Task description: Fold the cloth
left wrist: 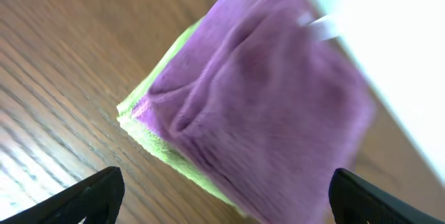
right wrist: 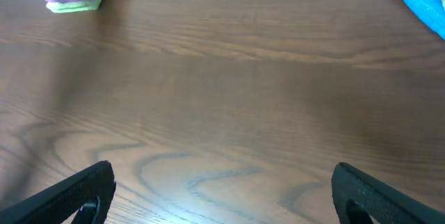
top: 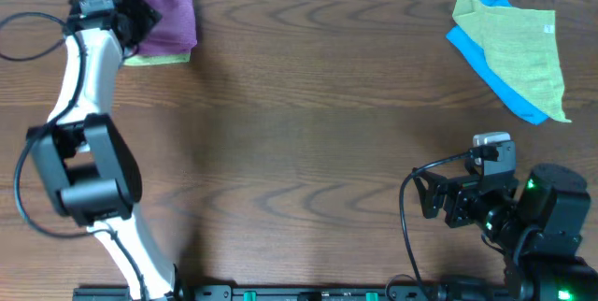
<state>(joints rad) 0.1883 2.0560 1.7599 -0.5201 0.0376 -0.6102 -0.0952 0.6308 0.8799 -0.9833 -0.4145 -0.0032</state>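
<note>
Cloth (top: 171, 16) lies folded on green cloth (top: 154, 58), upper left of tabletop (top: 308, 105). Left gripper (left wrist: 222, 195) wide, empty, above it. Right gripper (right wrist: 222, 189) wide, lower right.

Wide open table (top: 299, 151) centre

Left fingers (left wrist: 94, 195) and right fingers (right wrist: 76, 197): black. Ahead of the left pair, btwn them: lilac-purple cloth (left wrist: 264, 106) on a yellow-green cloth (left wrist: 156, 146). Far ahead-right of the right fingers: another yellow-green sheet (top: 519, 53) w/ a small white tag, over a bright blue cloth (top: 486, 69). Under both pairs: mid-brown table (top: 299, 133), darker wavy wood grain. Left arm (top: 84, 67): white w/ black joints. Right arm (top: 547, 212): black, green light.
</note>
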